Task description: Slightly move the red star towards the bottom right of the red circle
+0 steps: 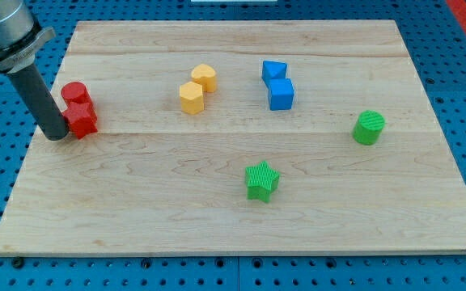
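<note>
The red circle (74, 92) stands near the board's left edge. The red star (82, 118) touches it just below and a little to the right. My tip (57, 135) rests on the board at the star's lower left, touching or nearly touching it. The dark rod rises from there towards the view's top left.
A yellow heart (205, 77) and a yellow hexagon (191, 98) sit together at top centre. Two blue blocks (277, 84) touch right of them. A green star (261, 179) lies low centre; a green cylinder (369, 128) at right. The wooden board (136, 202) lies on blue pegboard.
</note>
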### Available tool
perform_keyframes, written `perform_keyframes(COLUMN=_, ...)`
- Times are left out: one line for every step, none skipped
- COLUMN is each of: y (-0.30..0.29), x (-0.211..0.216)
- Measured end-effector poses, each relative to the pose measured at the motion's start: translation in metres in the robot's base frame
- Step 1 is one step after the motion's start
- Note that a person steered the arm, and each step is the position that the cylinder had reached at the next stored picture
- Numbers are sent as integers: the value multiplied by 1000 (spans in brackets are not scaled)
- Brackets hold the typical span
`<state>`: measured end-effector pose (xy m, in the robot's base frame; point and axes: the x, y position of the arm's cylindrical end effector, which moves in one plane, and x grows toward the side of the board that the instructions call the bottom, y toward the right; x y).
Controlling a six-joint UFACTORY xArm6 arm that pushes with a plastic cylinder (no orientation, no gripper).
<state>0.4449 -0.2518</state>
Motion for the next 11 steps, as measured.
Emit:
perform_keyframes(y=-10, x=-8)
perform_keyframes(y=-12, x=-10)
perform_keyframes(y=-30, x=-23)
perform_keyframes(y=-30, x=-5)
perform_keyframes(y=-30, x=5)
perform_keyframes(y=-25, x=16)
perform_keyframes(y=15, x=15)
perform_keyframes(y=15, x=15)
perform_keyframes(y=15, x=15)
perform_keyframes(y=27, x=45)
perform_keyframes(y=38, x=55)
